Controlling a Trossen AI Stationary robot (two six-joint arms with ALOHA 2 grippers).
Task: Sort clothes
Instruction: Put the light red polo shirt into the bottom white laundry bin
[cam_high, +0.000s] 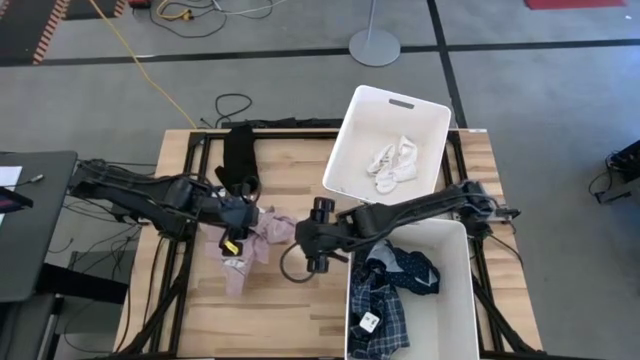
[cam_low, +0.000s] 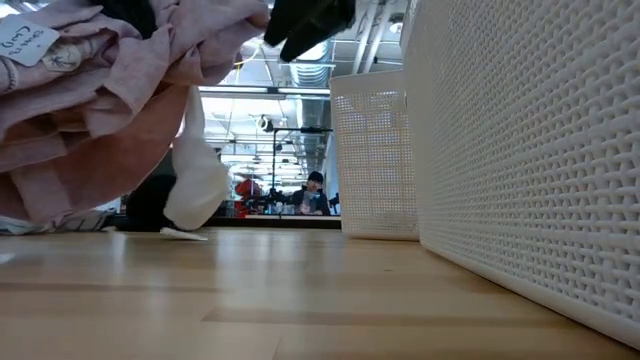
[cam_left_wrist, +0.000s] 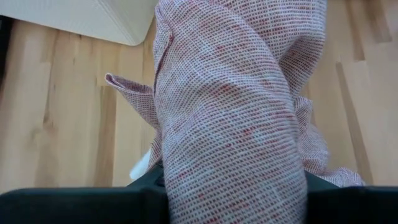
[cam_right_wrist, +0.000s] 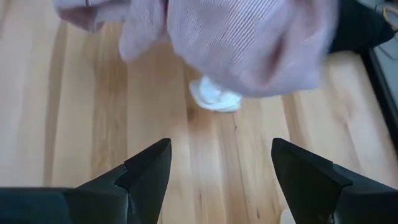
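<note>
Left gripper (cam_high: 238, 222) sits mid-table w/ the pink piece (cam_high: 250, 243) bunched at its fingers; in left wrist view the cloth drapes over the jaws, so we read them as clamped on it, tho fingertips are covered. Low view shows pink piece hanging above the table (cam_low: 300, 300), a white sock (cam_low: 195, 175) dangling under it.

Right gripper (cam_right_wrist: 221, 168) hovers just beside, jaws wide apart, nothing held, pointing at a white sock lump (cam_right_wrist: 214, 96) under the pink cloth.

Our take: lift pink higher so the sock hangs free or drops, then right closes on sock alone, goes to far bin (cam_high: 350, 130) w/ other socks (cam_high: 392, 163). Plaid shirt (cam_high: 385, 305) and navy dotted piece (cam_high: 412, 268) lie in near bin (cam_high: 455, 300). Black piece (cam_high: 238, 160) at table's far edge.

Unclear: whether sock is snagged in pink or only under it; left fingertips hidden; low view cuts off both arms.
</note>
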